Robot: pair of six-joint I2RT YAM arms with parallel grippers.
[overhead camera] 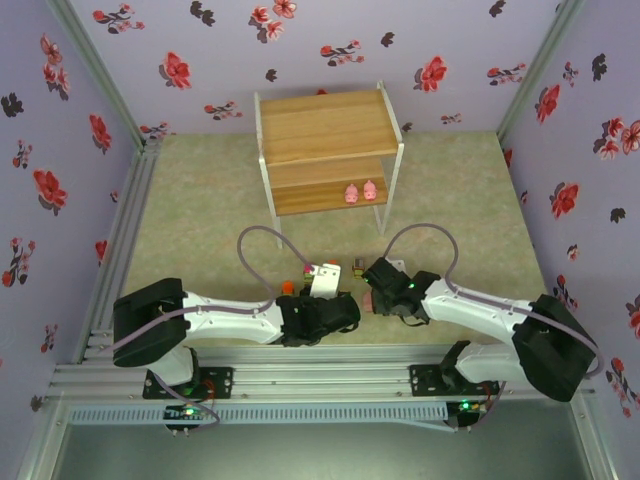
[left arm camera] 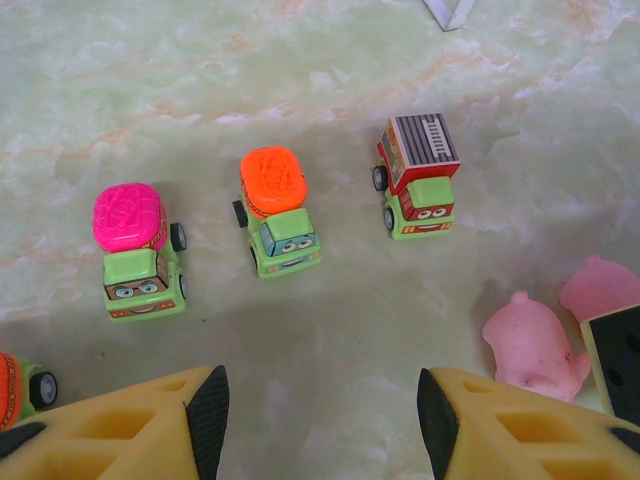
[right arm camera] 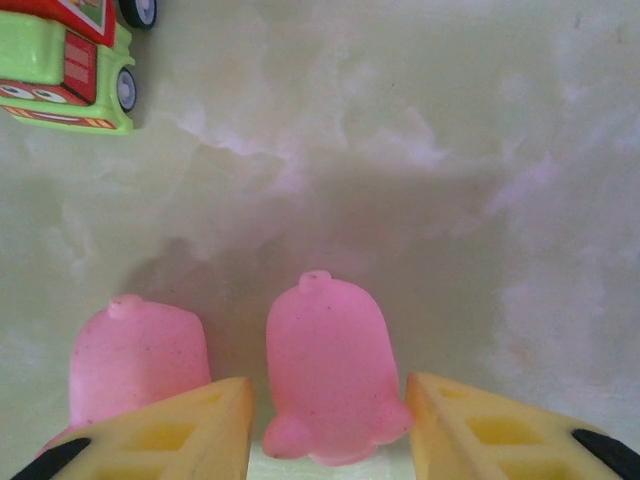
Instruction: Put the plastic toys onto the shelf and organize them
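Note:
Under my left gripper (left arm camera: 320, 425), which hangs open over bare mat, stand three small trucks: a magenta-topped one (left arm camera: 135, 250), an orange-topped one (left arm camera: 278, 210) and a grey-brown-topped one (left arm camera: 420, 175). Another orange-topped truck (left arm camera: 15, 385) peeks in at the left edge. My right gripper (right arm camera: 328, 400) is part shut and low, with a pink pig (right arm camera: 330, 370) between its fingers, the right finger at the pig's foot. A second pig (right arm camera: 135, 360) lies just left of the left finger. Two more pigs (overhead camera: 360, 191) stand on the lower board of the wooden shelf (overhead camera: 325, 125).
The grey-brown-topped truck stands on the mat just beyond both grippers. The two grippers (overhead camera: 350, 305) sit close together near the front edge. Floral walls close in the sides and back, and a metal rail (overhead camera: 120, 240) runs along the left.

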